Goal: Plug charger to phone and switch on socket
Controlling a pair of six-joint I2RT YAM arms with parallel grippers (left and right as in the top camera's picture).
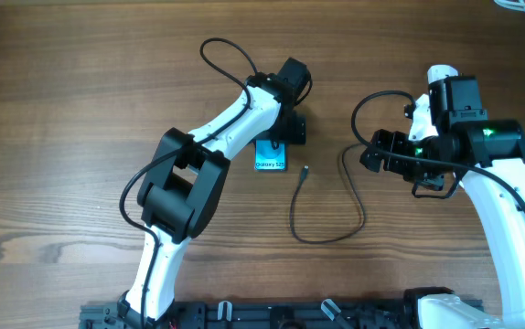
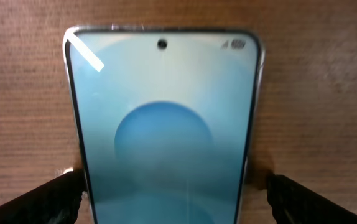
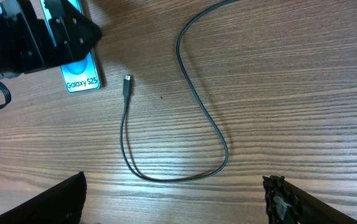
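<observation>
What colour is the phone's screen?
The phone screen is cyan-blue with a darker blue circle; best seen in the left wrist view.

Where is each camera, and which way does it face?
Overhead: fixed above the wooden table, looking down; left arm and right arm show, plus the flat cyan-screened phone and thin black charger cable.
Left wrist: on the left gripper, looking down at the phone; its black fingertips flank it.
Right wrist: on the right gripper, higher, looking down at the cable; fingertips at bottom.
Shared: overhead and right wrist both show the phone's Galaxy S25 end and cable tip.
</observation>
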